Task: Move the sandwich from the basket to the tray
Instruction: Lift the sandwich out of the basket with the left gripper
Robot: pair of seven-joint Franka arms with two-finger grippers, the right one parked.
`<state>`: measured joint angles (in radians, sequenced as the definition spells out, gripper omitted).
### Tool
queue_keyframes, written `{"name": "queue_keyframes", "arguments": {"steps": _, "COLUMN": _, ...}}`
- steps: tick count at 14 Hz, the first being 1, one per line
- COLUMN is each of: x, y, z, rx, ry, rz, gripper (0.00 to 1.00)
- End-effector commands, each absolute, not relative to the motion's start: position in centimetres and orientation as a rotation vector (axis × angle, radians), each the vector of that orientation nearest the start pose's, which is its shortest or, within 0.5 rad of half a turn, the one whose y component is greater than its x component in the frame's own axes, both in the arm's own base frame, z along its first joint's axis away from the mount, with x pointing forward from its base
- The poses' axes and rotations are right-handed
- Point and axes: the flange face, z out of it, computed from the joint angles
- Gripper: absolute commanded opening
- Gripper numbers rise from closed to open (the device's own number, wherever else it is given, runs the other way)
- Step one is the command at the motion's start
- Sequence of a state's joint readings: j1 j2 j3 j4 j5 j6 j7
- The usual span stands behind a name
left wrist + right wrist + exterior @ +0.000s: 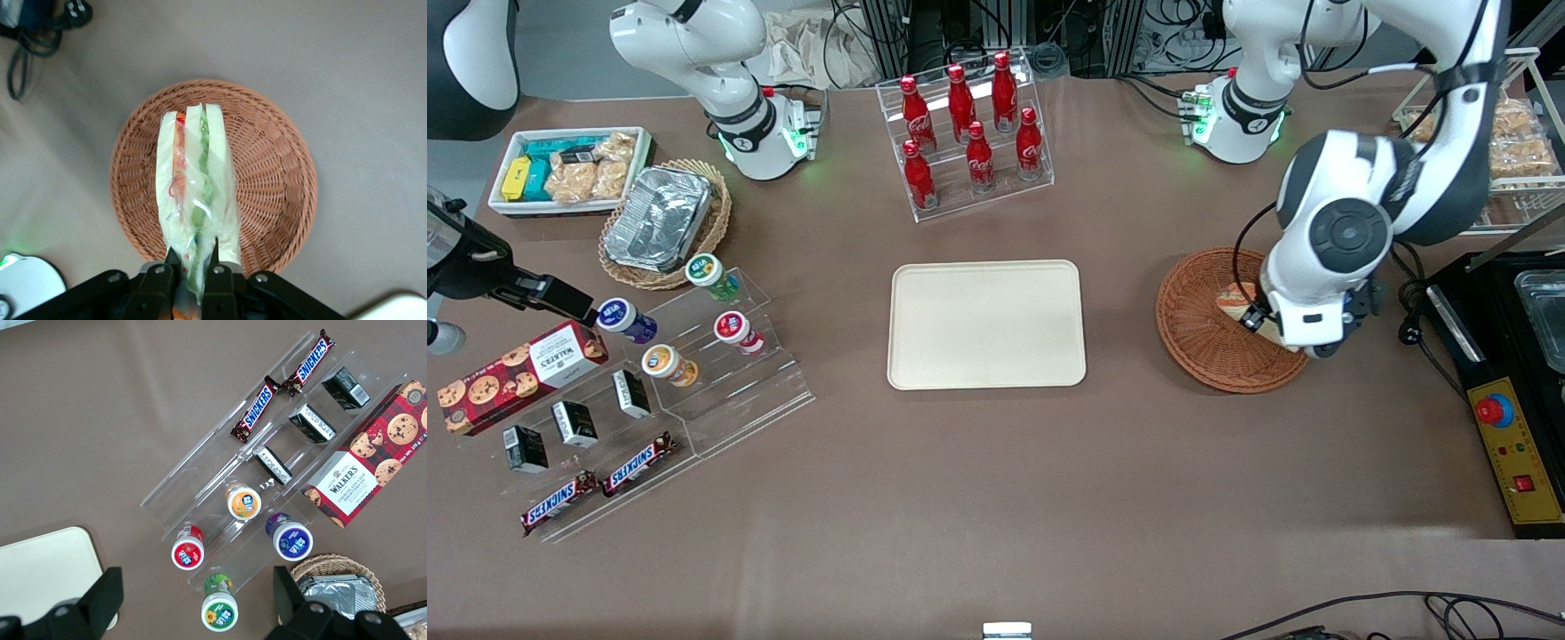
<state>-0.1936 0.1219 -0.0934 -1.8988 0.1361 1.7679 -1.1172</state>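
From my front feed the left arm's wrist covers part of the sandwich [1234, 299] and part of the basket [1199, 331], so I can see only part of the end effector [193, 267] there, and the wrist feed crops its finger bases.

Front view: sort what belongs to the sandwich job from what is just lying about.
Job: sandwich, gripper shut on it over the basket, tray.

Lying about: Coca-Cola bottles, foil pan, Snickers bars, Walkers cookie box, yogurt cups, snack bin.
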Motion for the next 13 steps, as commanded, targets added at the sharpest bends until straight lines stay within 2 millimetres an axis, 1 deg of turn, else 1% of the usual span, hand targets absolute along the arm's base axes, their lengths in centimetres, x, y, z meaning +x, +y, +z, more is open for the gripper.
{"name": "queue_keyframes", "arguments": {"steps": 1, "x": 55.0, "y": -14.7, "z": 46.3, "rx": -2.733, "ry": -0.983, "rz": 0.231, "gripper": 0.0}}
{"name": "queue_keyframes", "arguments": {"steps": 3, "x": 55.5, "y": -14.6, "z": 49.5, "rx": -2.82, "ry": -0.919, "rz": 0.29, "gripper": 0.0}}
{"name": "queue_keyframes", "arguments": {"steps": 4, "x": 55.8, "y": -13.2, "z": 50.0, "rx": -2.838, "ry": -0.929, "rz": 0.32, "gripper": 0.0}}
{"name": "queue_keyframes", "arguments": {"steps": 5, "x": 55.8, "y": -12.8, "z": 50.4, "rx": -2.853, "ry": -0.911, "rz": 0.333, "gripper": 0.0}}
{"name": "queue_keyframes", "arguments": {"steps": 7, "x": 55.2, "y": -12.6, "z": 51.8, "rx": -2.886, "ry": -0.85, "rz": 0.316, "gripper": 0.0}}
{"name": "queue_keyframes", "arguments": {"steps": 9, "x": 54.7, "y": -12.7, "z": 53.0, "rx": -2.938, "ry": -0.733, "rz": 0.3, "gripper": 0.0}}
{"name": "queue_keyframes", "arguments": {"steps": 10, "x": 54.4, "y": -13.2, "z": 53.1, "rx": -2.946, "ry": -0.687, "rz": 0.314, "gripper": 0.0}}
{"name": "queue_keyframes", "arguments": {"steps": 11, "x": 54.0, "y": -14.3, "z": 53.1, "rx": -2.952, "ry": -0.648, "rz": 0.322, "gripper": 0.0}}
{"name": "queue_keyframes", "arguments": {"steps": 13, "x": 52.8, "y": -18.4, "z": 52.7, "rx": -2.957, "ry": -0.543, "rz": 0.319, "gripper": 0.0}}
